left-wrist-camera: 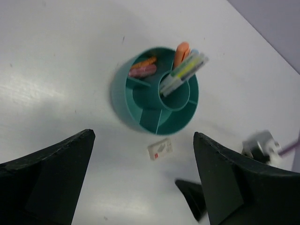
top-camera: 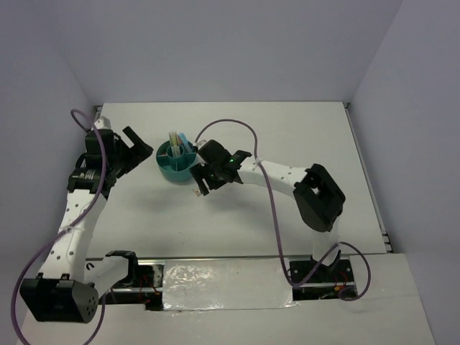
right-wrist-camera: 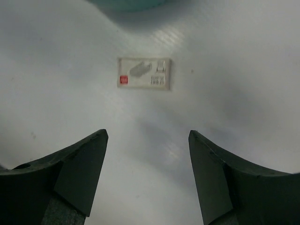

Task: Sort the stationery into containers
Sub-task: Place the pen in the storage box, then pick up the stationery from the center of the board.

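Bright, even light from above. Wrist views look soft; glare streaks the table, shadows are faint.

Teal organizer, whitish piece w/ red patch.

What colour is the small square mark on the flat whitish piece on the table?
The mark is red; the right wrist view shows it best.

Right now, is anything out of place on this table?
Yes: a whitish labelled piece lies flat on the table just outside the teal organizer, while the markers stand in its centre cup. Nothing looks spilled or damaged.
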Tool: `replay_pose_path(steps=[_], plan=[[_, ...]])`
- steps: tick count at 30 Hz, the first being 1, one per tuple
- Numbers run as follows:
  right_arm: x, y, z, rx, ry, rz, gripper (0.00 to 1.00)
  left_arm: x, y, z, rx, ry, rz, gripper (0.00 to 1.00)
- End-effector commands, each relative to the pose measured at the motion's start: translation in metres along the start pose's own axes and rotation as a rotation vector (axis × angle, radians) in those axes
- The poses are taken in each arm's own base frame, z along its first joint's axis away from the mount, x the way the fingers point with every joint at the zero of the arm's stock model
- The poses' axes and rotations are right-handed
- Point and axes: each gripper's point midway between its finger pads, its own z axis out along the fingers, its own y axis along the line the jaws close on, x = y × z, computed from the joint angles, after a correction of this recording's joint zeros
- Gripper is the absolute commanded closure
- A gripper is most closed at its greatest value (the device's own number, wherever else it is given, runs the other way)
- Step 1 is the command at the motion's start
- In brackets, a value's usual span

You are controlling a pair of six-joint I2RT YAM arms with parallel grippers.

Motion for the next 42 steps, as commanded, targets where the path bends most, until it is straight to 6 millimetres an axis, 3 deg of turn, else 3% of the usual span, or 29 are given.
replay_pose_path(steps=[1, 2, 5, 9, 14, 17, 18, 19, 21, 22, 23, 24, 25, 26, 27, 28, 30, 32, 38, 42], plan=[[-0.058, 0.006, 0.017, 0.059, -0.186, 0.008, 0.22, 0.020, 0.003, -0.017, 0.016, 0.051, -0.060, 0.01], [-0.050, 0.005, 0.036, 0.060, -0.158, 0.007, 0.22, 0.022, 0.003, -0.019, 0.014, 0.059, -0.050, 0.01], [-0.045, 0.008, 0.059, 0.070, -0.147, 0.006, 0.22, 0.020, 0.003, -0.027, 0.017, 0.060, -0.009, 0.01], [-0.040, 0.016, 0.078, 0.061, -0.109, -0.012, 0.22, 0.015, 0.002, -0.038, 0.013, 0.059, 0.039, 0.01], [-0.019, 0.023, 0.095, 0.069, -0.049, -0.033, 0.24, 0.009, -0.003, -0.040, 0.018, 0.059, 0.060, 0.01], [-0.003, 0.019, 0.105, 0.092, -0.004, -0.027, 0.35, 0.008, -0.003, -0.037, 0.014, 0.062, 0.062, 0.01], [0.002, 0.018, 0.104, 0.104, 0.001, -0.020, 0.49, 0.009, -0.003, -0.036, 0.011, 0.067, 0.064, 0.01], [0.002, 0.016, 0.102, 0.113, -0.005, -0.014, 0.56, 0.008, -0.003, -0.035, 0.010, 0.066, 0.064, 0.01], [0.008, 0.012, 0.095, 0.127, -0.013, 0.008, 0.68, 0.011, -0.009, -0.033, 0.039, 0.091, 0.061, 0.01], [-0.011, 0.020, 0.078, 0.095, -0.082, 0.018, 0.71, 0.013, -0.014, -0.032, 0.064, 0.106, 0.060, 0.01], [-0.016, 0.024, 0.069, 0.067, -0.112, 0.020, 0.72, 0.014, -0.020, -0.032, 0.095, 0.117, 0.060, 0.01], [-0.004, 0.029, 0.063, 0.016, -0.100, 0.012, 0.73, 0.022, -0.028, -0.032, 0.143, 0.163, 0.056, 0.01], [-0.032, 0.042, 0.035, -0.046, -0.212, 0.011, 0.73, 0.026, -0.032, -0.033, 0.167, 0.188, 0.050, 0.01], [-0.019, 0.043, 0.028, -0.081, -0.210, -0.011, 0.73, 0.031, -0.036, -0.032, 0.195, 0.215, 0.045, 0.01], [-0.025, 0.056, 0.014, -0.161, -0.242, -0.033, 0.73, 0.041, -0.048, -0.037, 0.268, 0.277, 0.033, 0.01], [-0.044, 0.066, -0.013, -0.218, -0.329, -0.050, 0.73, 0.052, -0.051, -0.037, 0.302, 0.324, 0.019, 0.01], [-0.045, 0.074, -0.032, -0.273, -0.360, -0.103, 0.72, 0.069, -0.074, -0.045, 0.464, 0.426, -0.027, 0.01], [-0.052, 0.081, -0.053, -0.312, -0.395, -0.145, 0.71, 0.089, -0.074, -0.047, 0.502, 0.509, -0.093, 0.01], [-0.072, 0.088, -0.084, -0.328, -0.443, -0.184, 0.71, 0.105, -0.091, -0.063, 0.677, 0.609, -0.126, 0.02], [-0.086, 0.092, -0.099, -0.336, -0.480, -0.188, 0.70, 0.109, -0.096, -0.068, 0.698, 0.615, -0.105, 0.07]])
